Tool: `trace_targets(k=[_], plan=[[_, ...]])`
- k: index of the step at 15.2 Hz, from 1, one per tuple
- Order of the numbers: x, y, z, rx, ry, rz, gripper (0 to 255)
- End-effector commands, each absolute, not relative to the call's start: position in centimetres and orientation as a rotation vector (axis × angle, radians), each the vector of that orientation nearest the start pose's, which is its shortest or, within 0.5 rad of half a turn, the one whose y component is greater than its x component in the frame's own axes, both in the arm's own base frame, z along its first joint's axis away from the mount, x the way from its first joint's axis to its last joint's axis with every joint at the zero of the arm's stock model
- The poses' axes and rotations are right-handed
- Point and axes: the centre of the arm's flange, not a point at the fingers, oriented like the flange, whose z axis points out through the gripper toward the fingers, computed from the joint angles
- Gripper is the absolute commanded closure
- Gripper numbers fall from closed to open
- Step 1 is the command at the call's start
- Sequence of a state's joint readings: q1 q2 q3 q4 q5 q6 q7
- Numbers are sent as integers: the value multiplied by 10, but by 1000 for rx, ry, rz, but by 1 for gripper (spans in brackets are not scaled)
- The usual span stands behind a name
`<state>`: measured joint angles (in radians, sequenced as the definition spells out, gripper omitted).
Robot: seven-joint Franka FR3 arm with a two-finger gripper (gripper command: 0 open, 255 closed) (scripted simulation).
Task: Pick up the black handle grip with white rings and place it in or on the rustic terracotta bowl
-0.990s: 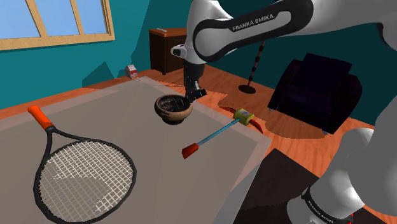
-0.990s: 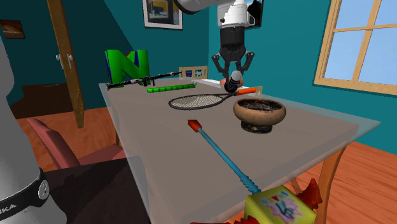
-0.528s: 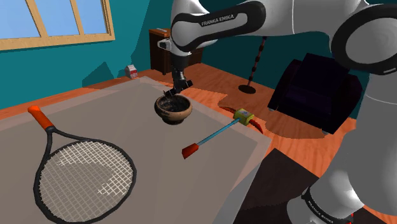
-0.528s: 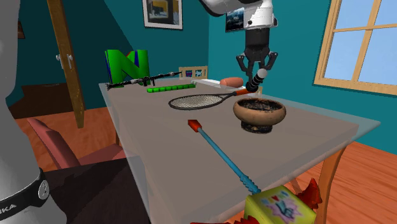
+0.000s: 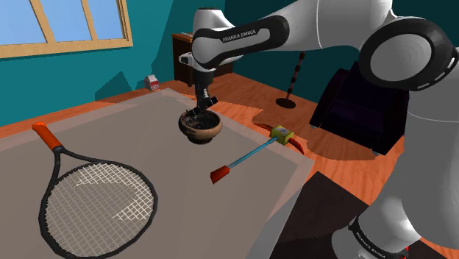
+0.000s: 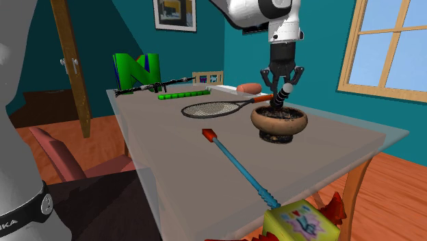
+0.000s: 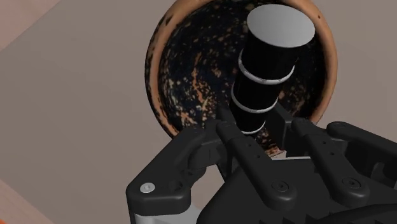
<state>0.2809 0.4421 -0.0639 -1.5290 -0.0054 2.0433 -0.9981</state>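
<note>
A black handle grip (image 7: 267, 70) with white rings is clasped between my fingers and points down into the terracotta bowl (image 7: 156, 76). The bowl's inside is dark and speckled. In the shoulder view my gripper (image 5: 202, 103) hangs right over the bowl (image 5: 201, 129), near the table's far edge. From the second exterior view, the gripper (image 6: 282, 85) holds the grip (image 6: 283, 94) tilted, its lower end at about the height of the bowl's (image 6: 278, 123) rim. I cannot tell whether the grip touches the bowl.
A tennis racket (image 5: 95, 195) with an orange handle lies on the grey table (image 5: 169, 169). A blue stick with a red end (image 5: 246, 157) runs to a small yellow-green box (image 5: 281, 134) at the table's edge. A dark armchair (image 5: 360, 103) stands behind.
My gripper has carried the grip towards the shoulder view's left and downward, from beside the bowl to right over it. The bowl and the other things have not moved.
</note>
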Motion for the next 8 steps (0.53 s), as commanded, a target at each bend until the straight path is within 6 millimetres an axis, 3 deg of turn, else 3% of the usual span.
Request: trace_targets(k=[1, 6, 8], plan=[[674, 155, 400, -2617, -1838, -90, 255], [674, 155, 373, -2617, -1838, -90, 255], [674, 155, 373, -2617, -1838, -90, 255]])
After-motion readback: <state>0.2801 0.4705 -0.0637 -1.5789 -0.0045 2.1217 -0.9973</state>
